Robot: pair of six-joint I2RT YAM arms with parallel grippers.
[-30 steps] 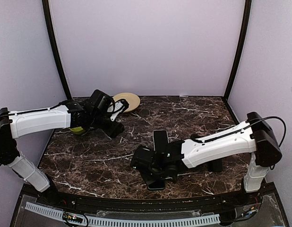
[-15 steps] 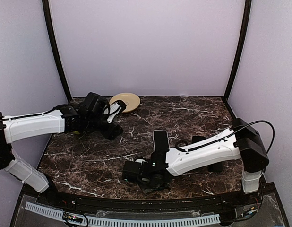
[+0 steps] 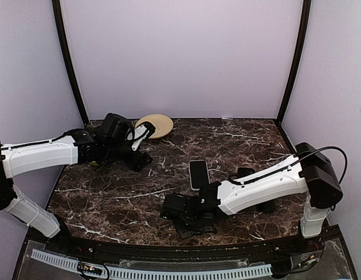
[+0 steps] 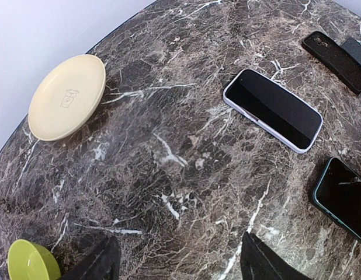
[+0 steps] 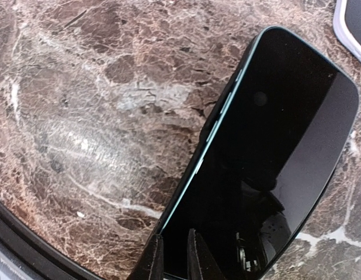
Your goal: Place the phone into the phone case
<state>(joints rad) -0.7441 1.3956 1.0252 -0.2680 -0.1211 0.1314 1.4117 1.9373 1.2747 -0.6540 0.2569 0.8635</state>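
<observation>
Two fingers of the right gripper (image 5: 173, 256) are at the near end of the black, teal-rimmed phone (image 5: 274, 169) at six o'clock, probably to lift it toward the black textured phone case (image 4: 335, 58) at three o'clock, while the left gripper (image 4: 180, 262) hovers, jaws apart, at ten o'clock.

No legible txt, brand or no. is seen; the small emblem on the cream plate (image 4: 66, 96) can't be read.

The table (image 4: 169, 151) looks like dark brown marble with white veins, polished to a low sheen. The silver-rimmed phone (image 4: 273, 109) has a glossy black glass face. Near it, the teal-edged phone (image 5: 274, 157) is mirror-glossy and the black phone case (image 4: 335, 58) is matt and grainy. The cream plate (image 4: 66, 96) is smooth.
</observation>
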